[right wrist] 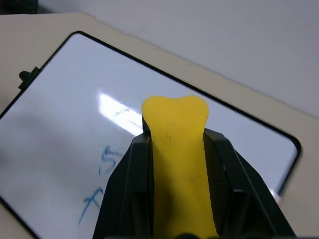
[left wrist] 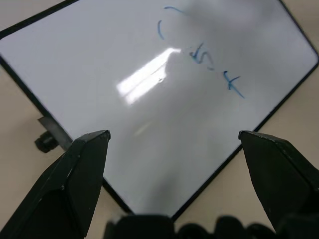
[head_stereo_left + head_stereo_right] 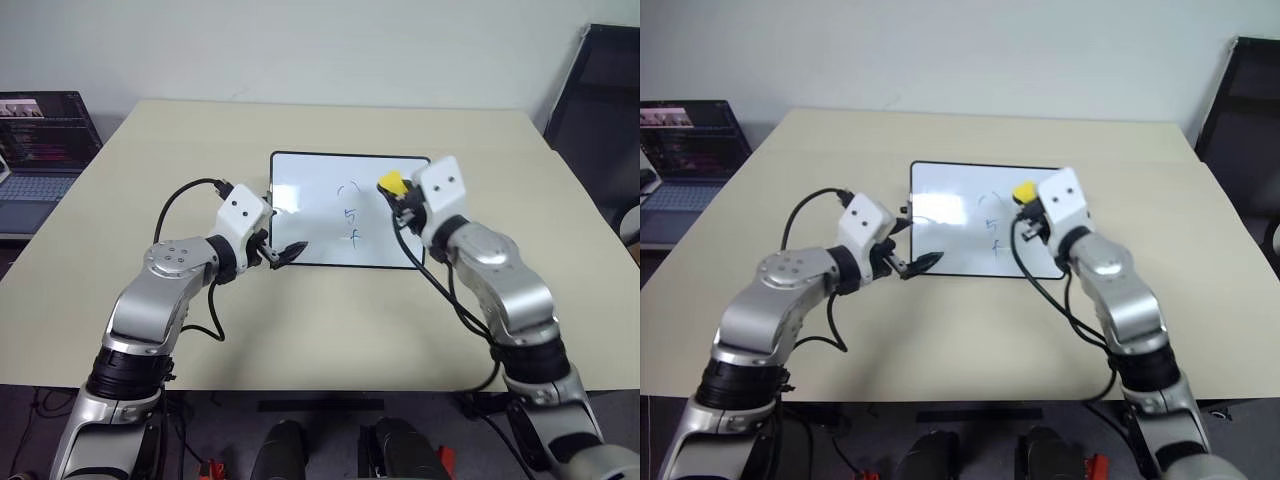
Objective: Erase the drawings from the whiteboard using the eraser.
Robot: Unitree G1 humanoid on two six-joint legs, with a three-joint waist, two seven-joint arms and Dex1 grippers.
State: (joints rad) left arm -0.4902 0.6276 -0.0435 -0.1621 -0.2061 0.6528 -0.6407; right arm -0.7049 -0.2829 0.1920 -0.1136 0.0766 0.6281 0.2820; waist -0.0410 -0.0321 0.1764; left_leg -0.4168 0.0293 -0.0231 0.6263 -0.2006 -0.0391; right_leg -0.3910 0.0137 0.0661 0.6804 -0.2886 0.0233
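Two tools, one board, one eraser on a beige tabletop point(image 3: 300, 330). Left tool point(image 3: 283, 254): fingers spread apart, grasping nothing, poised at the near left corner of the whiteboard point(image 3: 310, 180), close to its black frame. Whiteboard: lies flat near the middle of the tabletop, long axis running left to right, short sides carrying small black knobs. Drawings point(image 3: 349, 213): three thin blue marks, a caret, a "5" and a cross, stacked in a column from the far side toward the near side, roughly along the board's middle. Eraser point(image 1: 175, 149): bright yellow block, clenched between the right tool's point(image 3: 401, 197) black fingers, long axis in line with those fingers, its free end pointing out ahead over the board, just right of the top mark. Advice for the step in hand: steady the board's near left corner with the left tool, lower the eraser's free end flat onto the caret, then sweep down the column with even pressure.
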